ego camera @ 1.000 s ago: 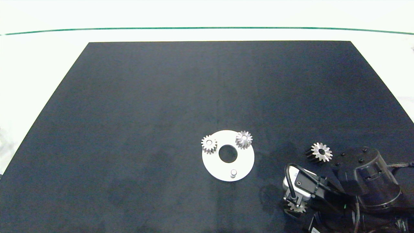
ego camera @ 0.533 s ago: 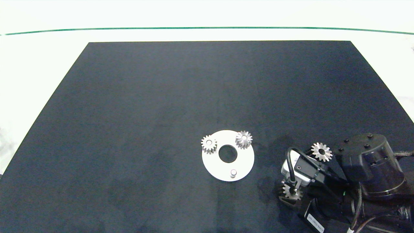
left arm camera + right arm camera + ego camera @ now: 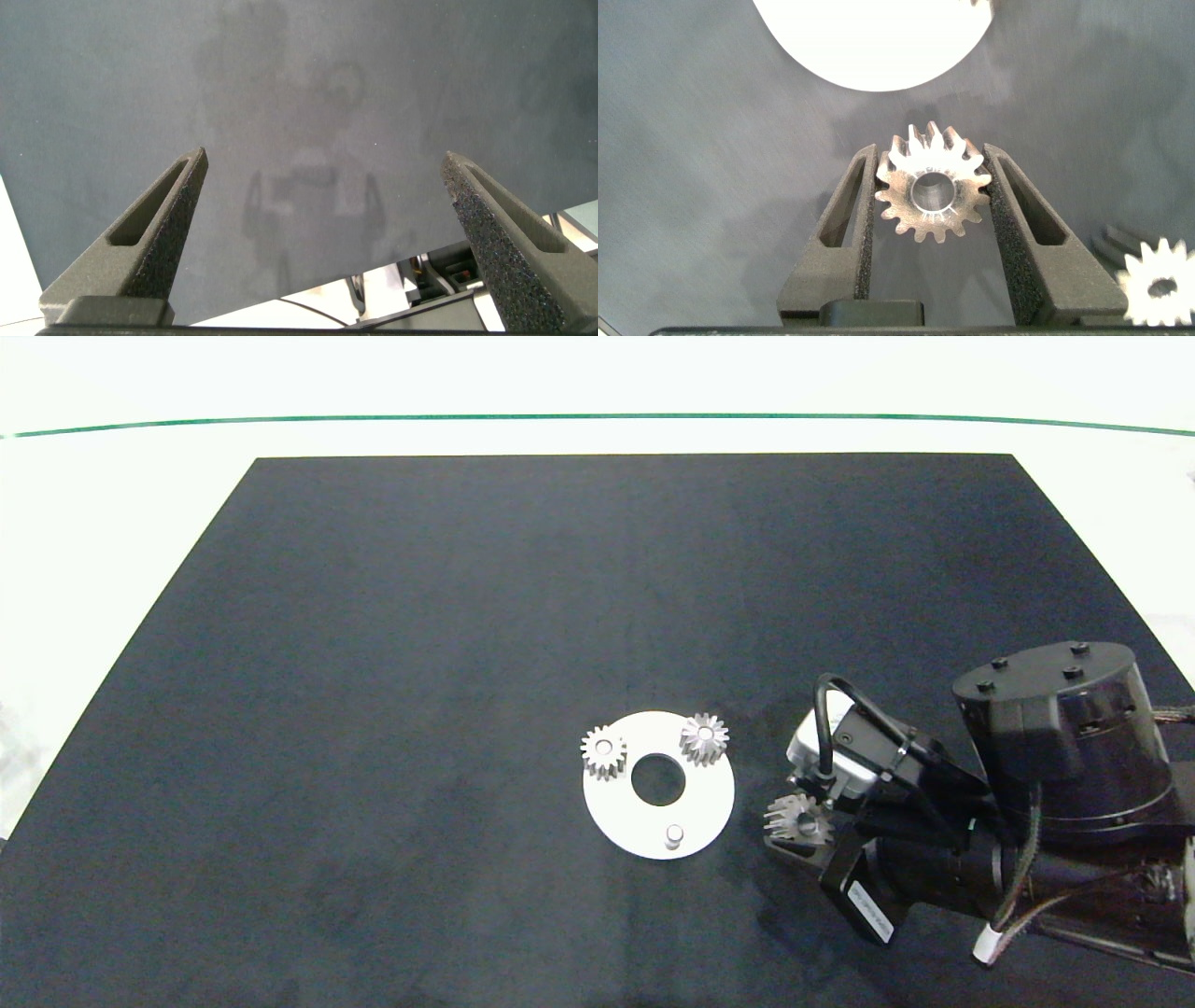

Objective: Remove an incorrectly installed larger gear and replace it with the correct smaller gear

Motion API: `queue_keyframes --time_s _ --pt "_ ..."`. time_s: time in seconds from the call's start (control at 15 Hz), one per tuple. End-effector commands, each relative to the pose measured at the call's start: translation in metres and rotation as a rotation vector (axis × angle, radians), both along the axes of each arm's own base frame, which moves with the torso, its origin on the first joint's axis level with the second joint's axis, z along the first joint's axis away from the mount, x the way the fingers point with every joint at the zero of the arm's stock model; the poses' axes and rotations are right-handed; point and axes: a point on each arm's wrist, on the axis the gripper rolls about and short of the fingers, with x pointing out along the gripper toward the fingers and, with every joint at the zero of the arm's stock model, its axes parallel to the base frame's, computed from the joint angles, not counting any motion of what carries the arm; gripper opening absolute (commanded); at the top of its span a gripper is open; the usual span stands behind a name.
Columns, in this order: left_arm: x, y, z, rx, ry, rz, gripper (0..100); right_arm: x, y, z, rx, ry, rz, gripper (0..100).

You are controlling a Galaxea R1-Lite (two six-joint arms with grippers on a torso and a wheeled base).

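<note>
My right gripper [image 3: 796, 823] hovers just right of the white round plate [image 3: 618, 814], shut on the smaller gear [image 3: 794, 814]. The right wrist view shows that gear [image 3: 957, 213] squeezed flat between both pads, with the plate's edge [image 3: 868, 42] just beyond it. Two small gears [image 3: 604, 751] [image 3: 704, 738] sit on pegs on the plate, and a third peg [image 3: 673, 836] stands bare at its near side. The larger gear [image 3: 1156, 278] lies on the mat behind the gripper; the arm hides it in the head view. My left gripper [image 3: 322, 168] hangs open over bare mat.
A black mat [image 3: 420, 663] covers the white table, and the plate has a round centre hole [image 3: 657, 779]. The right arm's bulky wrist [image 3: 1055, 747] fills the mat's near right corner.
The right arm has carried the smaller gear away from the mat's near edge, leftward toward the plate. It now covers the loose larger gear in the head view.
</note>
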Motion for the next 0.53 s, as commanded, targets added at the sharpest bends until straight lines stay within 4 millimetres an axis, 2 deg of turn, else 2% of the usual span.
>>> queue_keyframes --time_s 0.07,0.27,0.53 --pt "-0.001 0.000 -0.001 0.002 0.001 -0.001 100 0.004 0.022 -0.001 -0.001 0.024 0.041 28" --pt "-0.001 0.000 -0.003 0.002 0.004 -0.004 100 0.004 0.037 0.003 -0.009 0.058 0.063 28" --pt "-0.002 0.000 -0.006 0.003 0.011 -0.004 100 0.015 0.053 0.000 -0.013 0.080 0.061 28"
